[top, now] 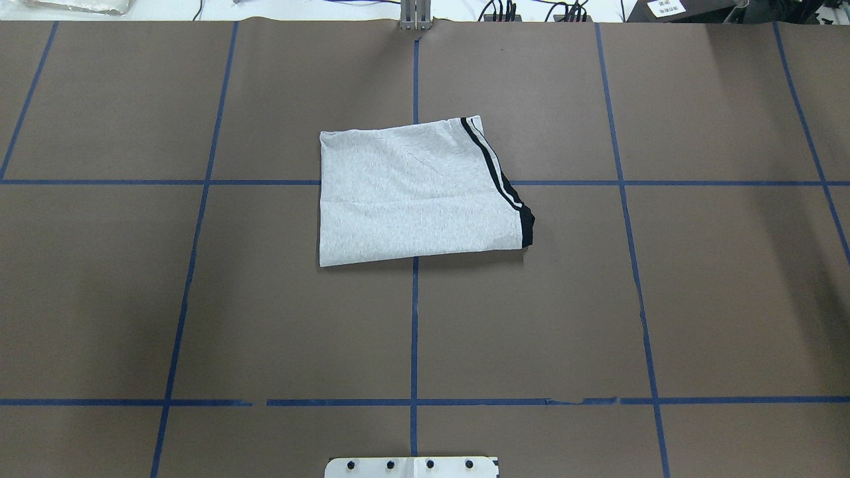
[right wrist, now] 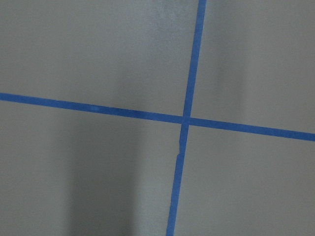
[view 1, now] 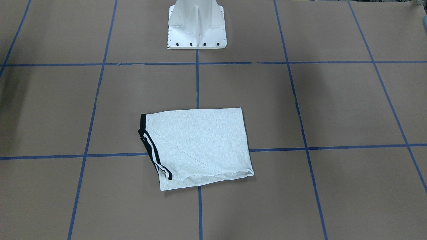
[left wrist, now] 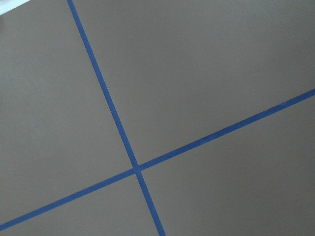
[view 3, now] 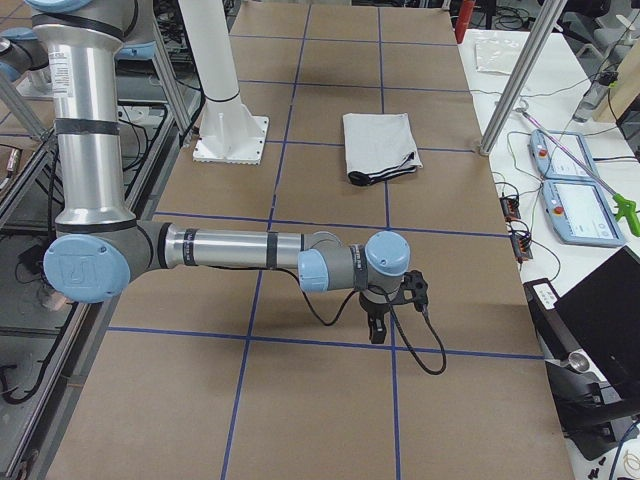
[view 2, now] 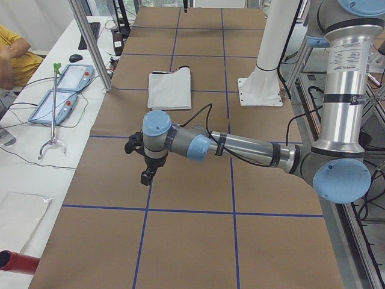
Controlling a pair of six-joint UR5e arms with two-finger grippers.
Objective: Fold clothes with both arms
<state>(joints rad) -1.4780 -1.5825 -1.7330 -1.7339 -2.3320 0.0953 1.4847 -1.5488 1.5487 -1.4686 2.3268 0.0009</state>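
Near the middle of the table (top: pixel 199 299), the T-shirt (top: pixel 418 192) is lying flat, folded into a rough rectangle with plain heather-grey cloth facing up. Its black collar (top: pixel 528 226) and the black-and-white stripes (top: pixel 491 166) are showing along the edge on the robot's right. The shirt is sitting over a crossing of the blue tape lines (top: pixel 414 332) that are dividing the brown table cover into squares, out beyond the white pedestal (top: pixel 412 467) and well apart from it.

Nothing is touching the cloth. The left arm (view 2: pixel 246 147) is reaching out low over the table toward its left end, with the left gripper (view 2: pixel 147 176) pointing down close to a tape line, far from the shirt. The right arm (view 3: pixel 230 248) is stretching the same way toward the opposite end, its right gripper (view 3: pixel 377 330) also pointing down near a tape line. Both grippers are appearing only in the side views, and their fingers are spread. Each wrist camera is showing only brown cover and a tape crossing, apart from a bit of white in the top-left corner of the left one.

Along the white bench (view 2: pixel 24 180) beside the table, two teach pendants (view 2: pixel 75 77) are lying with a green-handled grabber tool (view 2: pixel 54 108) across them, and a person (view 2: pixel 15 51) in a yellow sleeve is sitting at the far corner.
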